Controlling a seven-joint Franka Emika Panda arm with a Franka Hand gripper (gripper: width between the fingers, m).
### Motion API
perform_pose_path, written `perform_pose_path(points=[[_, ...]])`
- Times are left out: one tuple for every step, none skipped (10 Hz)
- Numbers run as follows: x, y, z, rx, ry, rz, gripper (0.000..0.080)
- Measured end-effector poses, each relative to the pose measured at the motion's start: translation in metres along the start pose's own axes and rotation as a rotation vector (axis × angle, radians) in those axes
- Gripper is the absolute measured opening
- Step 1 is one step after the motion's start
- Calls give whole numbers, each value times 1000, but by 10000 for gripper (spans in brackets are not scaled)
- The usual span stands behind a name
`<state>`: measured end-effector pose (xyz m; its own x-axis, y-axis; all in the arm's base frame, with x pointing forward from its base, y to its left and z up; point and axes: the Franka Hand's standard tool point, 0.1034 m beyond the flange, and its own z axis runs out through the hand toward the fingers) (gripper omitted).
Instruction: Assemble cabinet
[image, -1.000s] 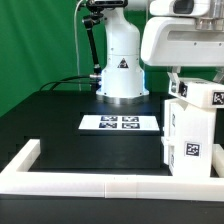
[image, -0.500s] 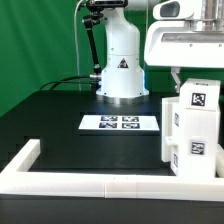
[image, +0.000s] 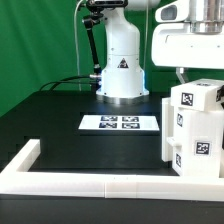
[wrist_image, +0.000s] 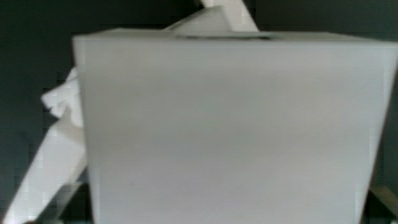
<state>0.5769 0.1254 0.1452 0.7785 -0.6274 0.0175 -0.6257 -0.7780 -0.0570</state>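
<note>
Gripper above cabinet — marker board beside, rail in front.

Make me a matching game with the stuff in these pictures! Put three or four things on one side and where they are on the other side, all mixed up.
Things:
1. cabinet
2. marker board
3. robot base
4. border rail

Places:
A. lying flat in the middle of the black table
B. standing at the back, in front of the green curtain
C. running along the front edge, nearest the exterior camera
D. on the exterior view's right, under the gripper, tags facing out

Pairs: 1-D, 2-A, 3-B, 4-C
</note>
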Motion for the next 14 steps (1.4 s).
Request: perform_pose_path(points=[[-1, -1, 0, 1, -1, 62, 561], [-2, -3, 0, 11, 2, 161, 561], [-4, -7, 0, 21, 2, 277, 561], [-4, -9, 0, 33, 7, 370, 561], [-4, -10, 0, 34, 5, 438, 561], [-4, -11, 0, 39, -3, 512, 561], [-4, -12, 0, 44, -13, 605, 561], [-5, -12, 0, 46, -17, 674, 561], [-6, -14, -1, 51, -23, 743, 561], [-7, -16, -1, 58, -36, 827, 561], [-6, -16, -1, 61, -43, 877, 561], [-6, -16, -1, 63, -48, 903, 561], [-7, -18, -2, 68, -54, 970, 561], [-8, -19, -2, 72, -60, 1008, 561]])
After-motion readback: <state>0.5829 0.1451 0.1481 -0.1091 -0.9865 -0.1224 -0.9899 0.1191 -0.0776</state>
